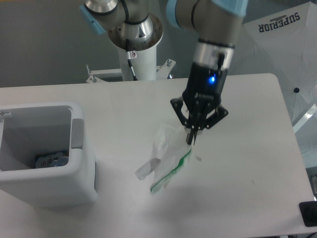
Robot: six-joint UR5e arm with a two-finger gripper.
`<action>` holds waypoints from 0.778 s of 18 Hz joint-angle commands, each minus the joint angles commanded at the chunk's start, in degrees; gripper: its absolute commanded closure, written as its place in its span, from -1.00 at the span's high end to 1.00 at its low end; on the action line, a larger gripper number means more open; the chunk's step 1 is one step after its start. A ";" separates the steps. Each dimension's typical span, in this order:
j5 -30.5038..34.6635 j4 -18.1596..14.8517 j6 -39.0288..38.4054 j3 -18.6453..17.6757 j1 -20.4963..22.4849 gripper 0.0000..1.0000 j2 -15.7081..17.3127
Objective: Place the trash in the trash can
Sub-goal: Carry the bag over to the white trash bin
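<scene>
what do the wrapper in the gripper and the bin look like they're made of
The wrapper, hanging from the shut gripper, looks like thin plastic film: wrinkled, translucent white, limp, with a green printed strip along one edge. The bin looks like moulded plastic, light grey-white and smooth with a dull sheen; its thick walls and rounded corners suggest it.

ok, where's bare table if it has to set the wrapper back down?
Bare table runs between the trash can and the gripper, and along the front edge below the hanging wrapper. The right side toward the table's edge is also bare. Crowded only at the left, where the can stands.
</scene>
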 joint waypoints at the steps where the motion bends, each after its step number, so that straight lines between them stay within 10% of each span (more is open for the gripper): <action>1: -0.01 0.26 0.26 0.36 -0.53 -1.00 1.32; 14: -0.36 1.58 5.26 1.77 -12.92 -1.00 5.90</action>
